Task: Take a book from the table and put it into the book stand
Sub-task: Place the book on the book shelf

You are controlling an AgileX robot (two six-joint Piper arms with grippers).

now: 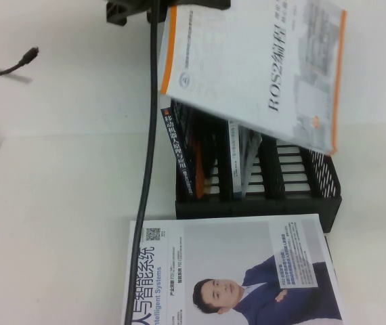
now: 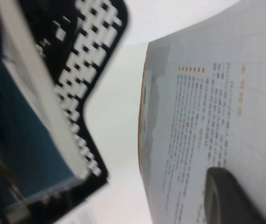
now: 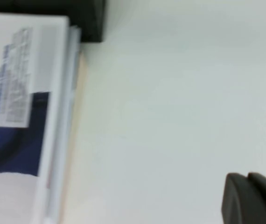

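- While you read the scene from the near edge, note the white book picturing a man in a blue suit lying flat on the table, touching the front of the book stand; it is not the one to move.
- Your right gripper hangs well above bare table just beside that flat book, fingers pressed together on nothing; it is out of the high view.
- Behind it, the black stand already holds a dark-spined book leaning in its left slot and a thinner volume in the middle; the right slot looks free.
- Above the stand, the book with the ROS2 title hangs tilted in the air, its lower edge over the slots, not yet inside.
- Your left gripper pinches this book; one dark finger lies on its back cover in the wrist view.
- Risks, as I judge them: the thin cover may sag and catch a divider; a tilted entry could land on the standing books; the black cable crossing the stand's left side could snag; a narrow pinch could let the book slip.
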